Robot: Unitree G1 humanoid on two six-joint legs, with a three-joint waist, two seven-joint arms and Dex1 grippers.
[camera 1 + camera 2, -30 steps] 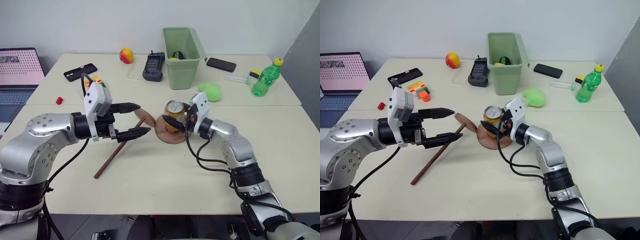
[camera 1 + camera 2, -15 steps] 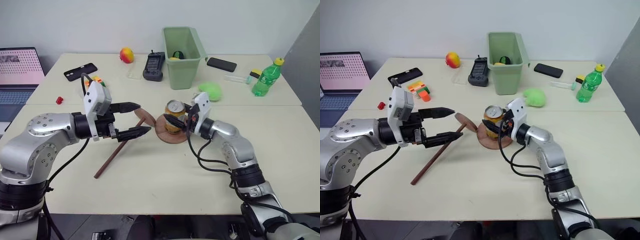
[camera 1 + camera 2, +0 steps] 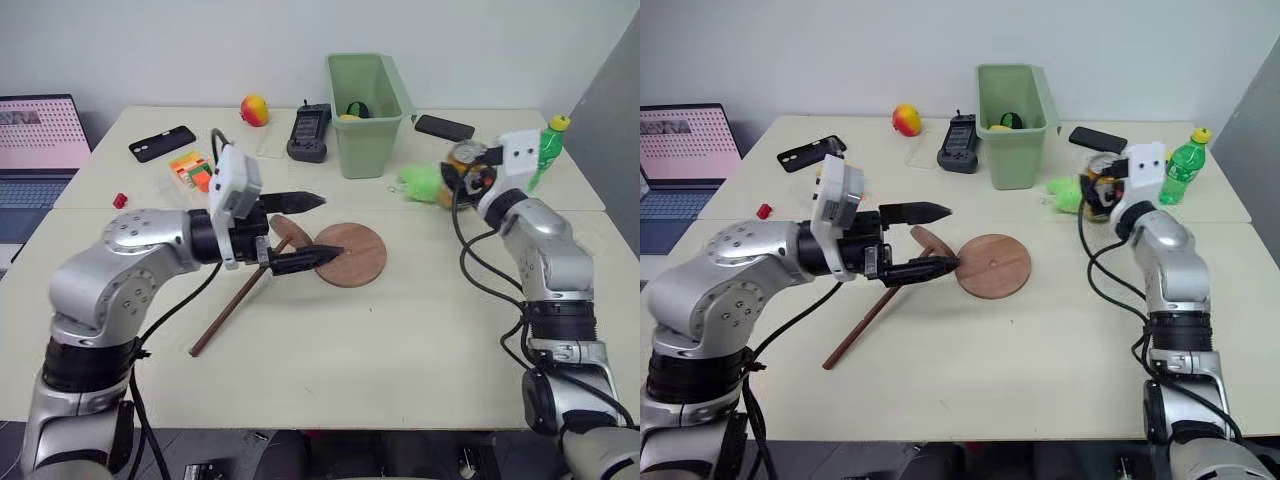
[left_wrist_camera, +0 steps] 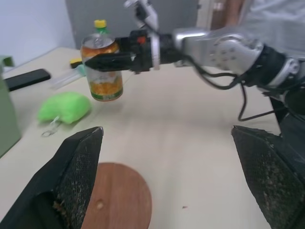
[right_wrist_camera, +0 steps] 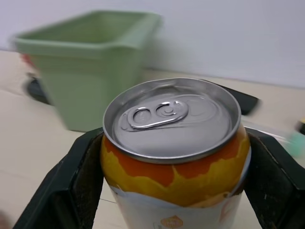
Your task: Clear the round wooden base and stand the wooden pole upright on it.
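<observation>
The round wooden base [image 3: 350, 254] lies flat on the bench [image 3: 330, 350] with its top bare and the small centre hole showing, so the clearing half of the job looks done. The wooden pole [image 3: 238, 304] has not yet been stood up: it lies on the bench just to the left of the base, slanting away from it, and its small end disc [image 3: 293, 230] rests close by the base's left rim, though I cannot tell if the two touch.

The left pincer [image 3: 318, 227] hovers level over that end disc and the base's left edge, its two black fingers spread wide apart with nothing between them. It appears placed to take the pole next.

Well to the right of the base, beyond the green plush toy [image 3: 420, 182], the right pincer [image 3: 468, 174] is clamped on an orange drinks can [image 4: 101, 67], carried clear of the base and above the bench. Setting that can down somewhere away from the base is left, then gripping the pole, raising it upright and seating its disc on the base.
</observation>
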